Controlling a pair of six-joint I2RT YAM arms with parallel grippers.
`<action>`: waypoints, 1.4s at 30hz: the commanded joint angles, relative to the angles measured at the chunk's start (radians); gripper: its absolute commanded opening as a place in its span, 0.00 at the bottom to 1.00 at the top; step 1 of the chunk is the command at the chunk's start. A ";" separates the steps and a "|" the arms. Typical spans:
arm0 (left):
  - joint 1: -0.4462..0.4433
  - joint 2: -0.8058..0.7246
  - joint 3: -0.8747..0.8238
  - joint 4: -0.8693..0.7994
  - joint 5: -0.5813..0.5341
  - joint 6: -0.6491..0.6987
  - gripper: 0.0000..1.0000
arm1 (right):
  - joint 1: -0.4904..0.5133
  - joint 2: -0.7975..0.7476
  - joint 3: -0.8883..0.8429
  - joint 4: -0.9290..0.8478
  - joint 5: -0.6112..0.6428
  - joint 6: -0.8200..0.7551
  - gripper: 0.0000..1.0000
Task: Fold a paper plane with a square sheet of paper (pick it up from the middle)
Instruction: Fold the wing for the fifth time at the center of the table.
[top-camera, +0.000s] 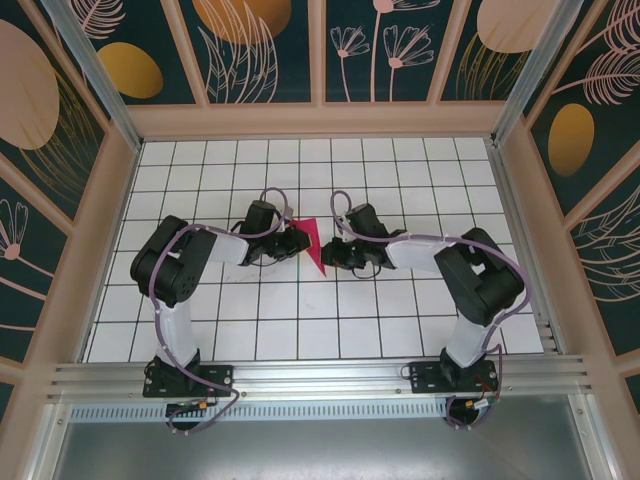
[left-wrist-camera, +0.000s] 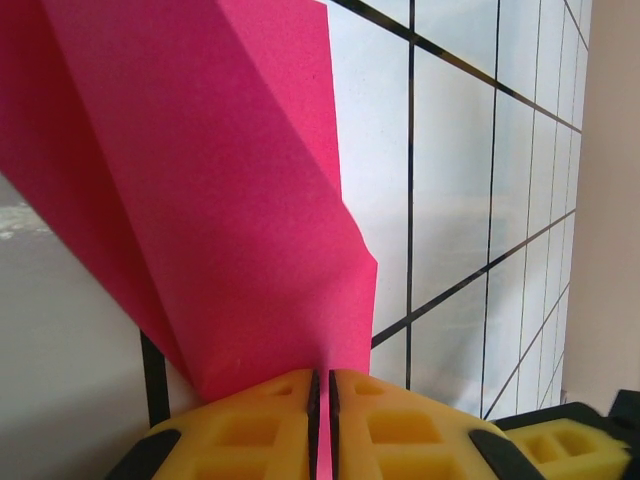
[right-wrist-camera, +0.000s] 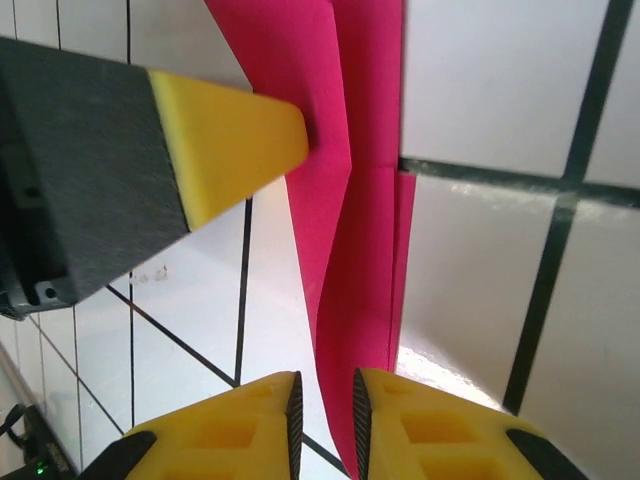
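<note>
The magenta-pink sheet of paper (top-camera: 312, 246) is folded into a narrow pointed wedge and lies on the tiles between the two arms at mid-table. My left gripper (top-camera: 297, 238) is shut on one edge of it; in the left wrist view the yellow pads (left-wrist-camera: 270, 430) pinch the folded paper (left-wrist-camera: 220, 200), which fans upward. My right gripper (top-camera: 329, 256) sits at the wedge's other side. Its jaws (right-wrist-camera: 325, 420) stand a little apart, with the layered paper (right-wrist-camera: 365, 250) running between them and a sliver of floor showing beside it. The left gripper's yellow fingertip (right-wrist-camera: 230, 140) touches the paper higher up.
The white tiled floor with black grid lines (top-camera: 400, 320) spreads around both arms. Wooden-framed walls with leaf panels (top-camera: 320, 110) close in the back and sides. A metal rail (top-camera: 320, 375) carries the arm bases at the near edge.
</note>
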 joint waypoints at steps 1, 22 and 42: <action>-0.004 0.091 -0.005 -0.098 -0.133 0.047 0.16 | 0.018 -0.013 0.035 -0.046 0.057 -0.025 0.21; -0.004 0.089 0.020 -0.128 -0.140 0.047 0.17 | 0.065 0.130 0.124 -0.109 0.100 -0.050 0.10; -0.003 -0.031 0.031 -0.006 -0.041 0.071 0.26 | 0.064 0.143 0.097 -0.094 0.090 -0.022 0.07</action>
